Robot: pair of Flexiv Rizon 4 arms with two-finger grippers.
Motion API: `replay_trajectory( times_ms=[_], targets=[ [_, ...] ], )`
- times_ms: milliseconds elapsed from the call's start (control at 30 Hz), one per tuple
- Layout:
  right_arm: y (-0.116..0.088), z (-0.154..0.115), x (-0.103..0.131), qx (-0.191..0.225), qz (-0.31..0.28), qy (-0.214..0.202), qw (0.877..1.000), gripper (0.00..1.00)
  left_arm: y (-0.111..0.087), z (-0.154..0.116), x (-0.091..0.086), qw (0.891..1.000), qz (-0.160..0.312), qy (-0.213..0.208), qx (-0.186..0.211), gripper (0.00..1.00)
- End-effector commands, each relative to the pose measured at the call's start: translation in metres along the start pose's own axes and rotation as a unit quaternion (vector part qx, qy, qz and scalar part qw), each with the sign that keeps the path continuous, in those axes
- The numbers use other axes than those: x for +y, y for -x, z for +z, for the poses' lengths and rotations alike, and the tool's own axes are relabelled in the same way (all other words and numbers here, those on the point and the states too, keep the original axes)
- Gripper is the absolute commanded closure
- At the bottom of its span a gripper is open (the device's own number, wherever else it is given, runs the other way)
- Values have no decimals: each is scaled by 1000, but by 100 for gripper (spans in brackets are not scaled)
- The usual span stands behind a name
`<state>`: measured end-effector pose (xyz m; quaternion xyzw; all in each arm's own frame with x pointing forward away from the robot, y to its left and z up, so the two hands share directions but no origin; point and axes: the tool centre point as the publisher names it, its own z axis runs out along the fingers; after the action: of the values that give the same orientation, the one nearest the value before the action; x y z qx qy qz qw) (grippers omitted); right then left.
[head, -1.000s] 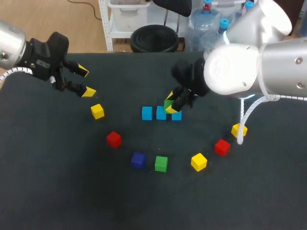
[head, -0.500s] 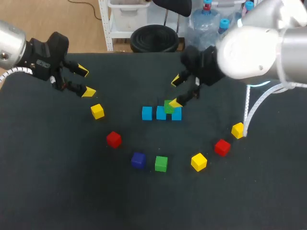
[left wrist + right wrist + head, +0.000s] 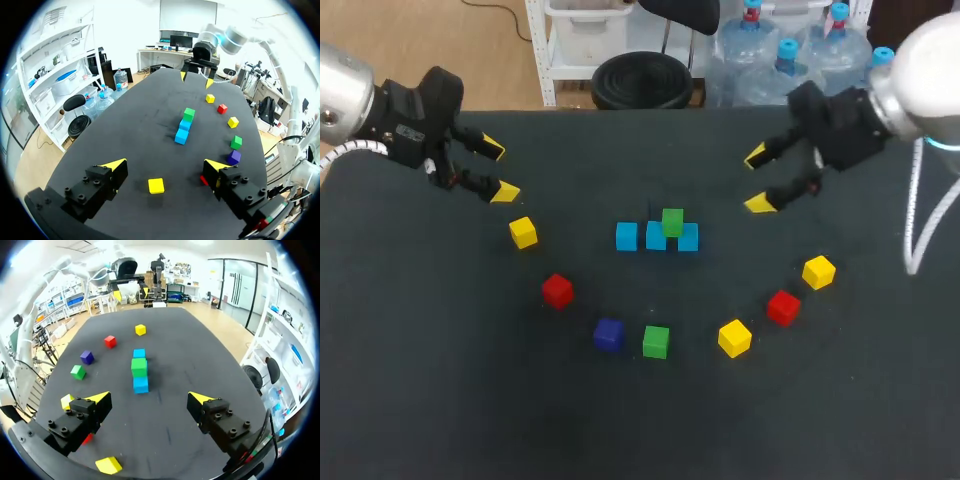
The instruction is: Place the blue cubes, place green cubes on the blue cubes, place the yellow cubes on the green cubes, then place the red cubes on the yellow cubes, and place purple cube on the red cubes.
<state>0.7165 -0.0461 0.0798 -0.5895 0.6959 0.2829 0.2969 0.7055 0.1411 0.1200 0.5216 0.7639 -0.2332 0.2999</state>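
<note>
clock: centred on the blue row as seen from the head view, 12 being the table's far edge
blue cubes: three lined up side by side with small gaps, mid-way across the dark table
stacked green cube: parked on top of the row, sat over the middle and right-hand blues as far as can be told
loose green cube: found down at 6, flat on the table
purple cube: just beside the loose green cube, more like 7
left red cube: out at 8, on its own
right red cube: at 4, between two yellows
left yellow cube: at 9, near the left gripper's tips but not touched
near yellow cube: at 5, close to the right red cube
right yellow cube: between 3 and 4, farthest out on that side
left gripper: held over the table at 10, fingers spread wide, nothing gripped
right gripper: up at 2, well apart from the stack, fingers also spread wide, nothing held between them
</note>
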Motion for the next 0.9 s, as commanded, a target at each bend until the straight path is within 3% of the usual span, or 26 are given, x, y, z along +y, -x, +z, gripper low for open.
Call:
replay_trajectory(
  times_ms=[33,433,900],
  targets=[
    [-12,-24,6,-21,-4,-6,1000,0,-2,0,0,1000,2,1,-3,0],
    [-43,-59,-2,-55,24,-41,997,0,-2,0,0,1000,2,1,-3,0],
    [-48,-65,0,-70,29,-43,996,0,-2,0,0,1000,2,1,-3,0]
  ],
)
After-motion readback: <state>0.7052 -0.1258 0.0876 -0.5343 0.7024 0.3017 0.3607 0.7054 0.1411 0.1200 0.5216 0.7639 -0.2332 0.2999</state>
